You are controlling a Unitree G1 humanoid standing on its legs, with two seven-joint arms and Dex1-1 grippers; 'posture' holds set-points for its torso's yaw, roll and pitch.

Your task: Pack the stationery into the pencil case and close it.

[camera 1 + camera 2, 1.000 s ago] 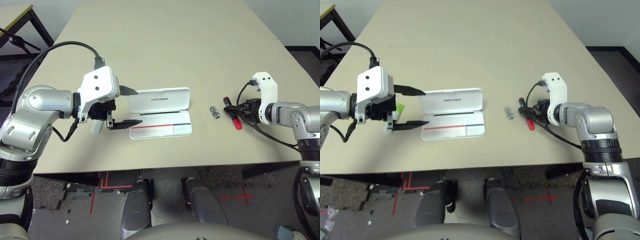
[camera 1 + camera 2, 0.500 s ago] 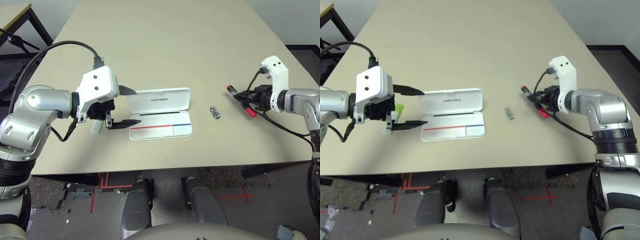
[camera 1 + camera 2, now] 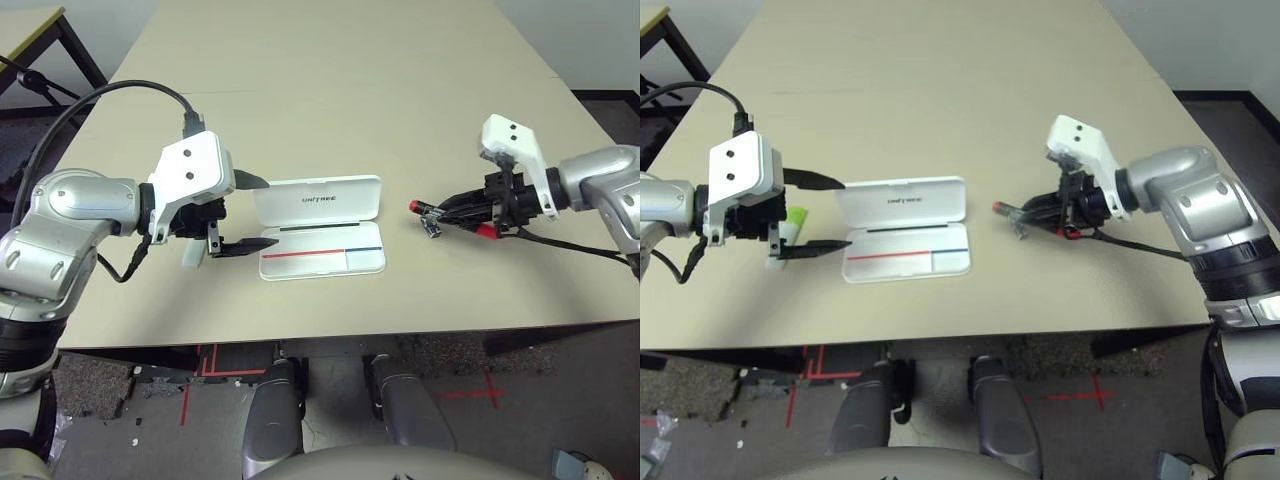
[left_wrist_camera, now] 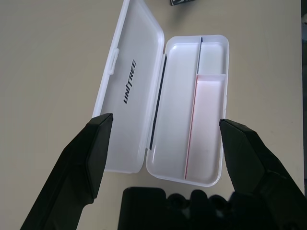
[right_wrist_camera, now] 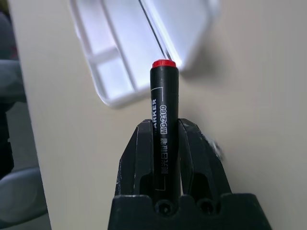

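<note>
The pencil case lies open at mid table, lid flat behind the tray with its red-and-blue stripe. My left gripper stands open at the case's left end, its fingers either side of that end. Beneath this gripper lies the white stick with the lime-green cap, partly hidden. Right of the case, my right gripper is shut on the red-and-black marker, held off the table with its red tip pointing at the case. The silvery clip lies on the table just under the marker.
The beige table stretches far behind the case. Its front edge runs close below the case. A dark stand sits off the table's far left corner.
My right gripper shut on the marker, lifted it off the table and carried it left to above the clip, turning its tip toward the case. The left arm has barely moved.
</note>
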